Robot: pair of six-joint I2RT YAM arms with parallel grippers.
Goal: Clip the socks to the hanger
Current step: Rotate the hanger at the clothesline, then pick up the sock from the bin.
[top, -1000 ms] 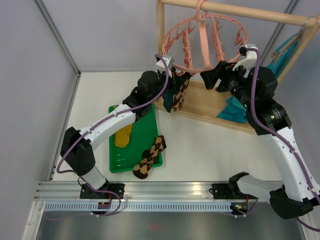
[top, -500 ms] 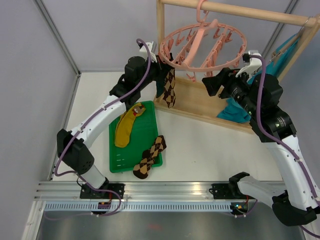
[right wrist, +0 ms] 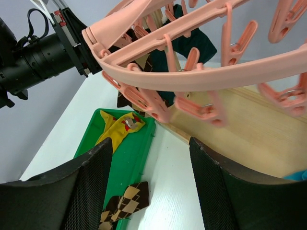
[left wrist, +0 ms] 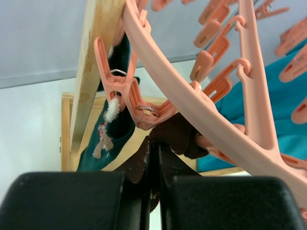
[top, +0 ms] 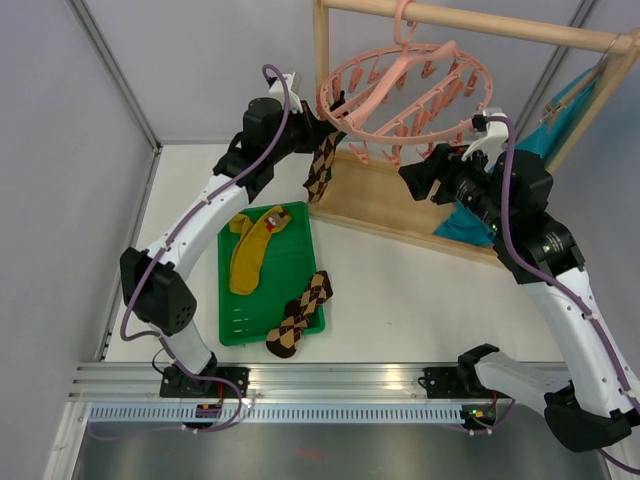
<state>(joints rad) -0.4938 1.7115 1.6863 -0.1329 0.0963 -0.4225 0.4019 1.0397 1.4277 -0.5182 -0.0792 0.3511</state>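
The left claw point(left wrist: 154, 152) is pinched tight on the top edge of a brown argyle sock point(top: 322, 172). It holds the sock up against the left rim of the pink hanger point(left wrist: 158, 48), just under a clip point(left wrist: 144, 111), and the rest dangles limp. The fabric is light and soft and will probably fold and slip, so the best hold is likely right at the edge, leaving cloth free for the clip. The right claw point(right wrist: 149, 143) hangs open under the ring, gripping nothing.
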